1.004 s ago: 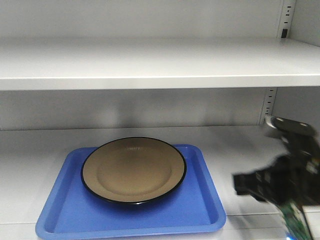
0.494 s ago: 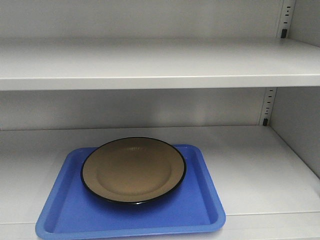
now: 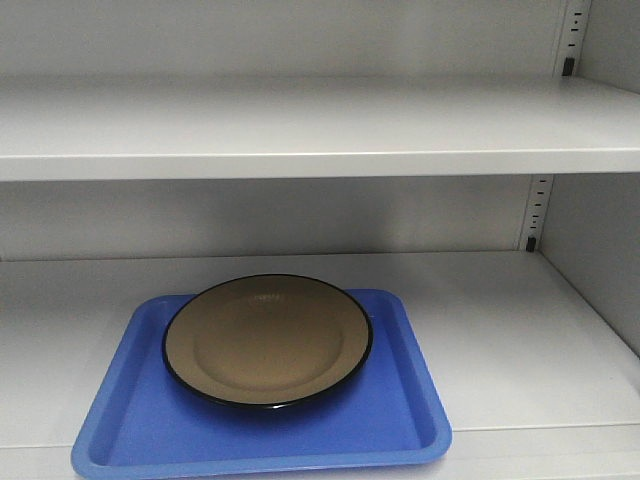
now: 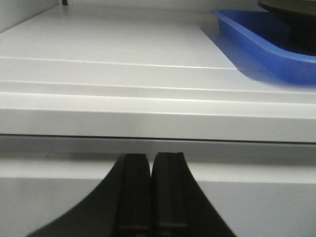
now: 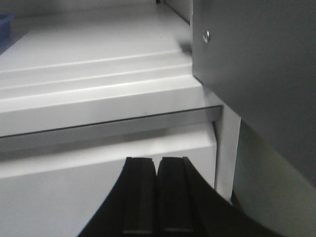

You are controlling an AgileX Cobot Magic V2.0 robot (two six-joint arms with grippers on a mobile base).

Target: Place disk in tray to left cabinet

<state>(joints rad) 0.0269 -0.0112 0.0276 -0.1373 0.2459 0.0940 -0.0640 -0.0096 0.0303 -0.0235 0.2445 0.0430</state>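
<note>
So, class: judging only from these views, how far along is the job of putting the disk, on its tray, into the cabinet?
Done: the disk lies on the tray, which rests on the lower cabinet shelf. In hand: nothing; the left gripper and right gripper are shut, empty, outside the shelf edge. Left: apparently nothing.

Pale grey back wall (image 3: 300, 215) behind shelves. Slotted upright (image 3: 538, 212) at back right corner. Grey side panel (image 5: 256, 74) with small screw (image 5: 206, 35) at right. Soft, even light, faint sheen on surfaces.
</note>
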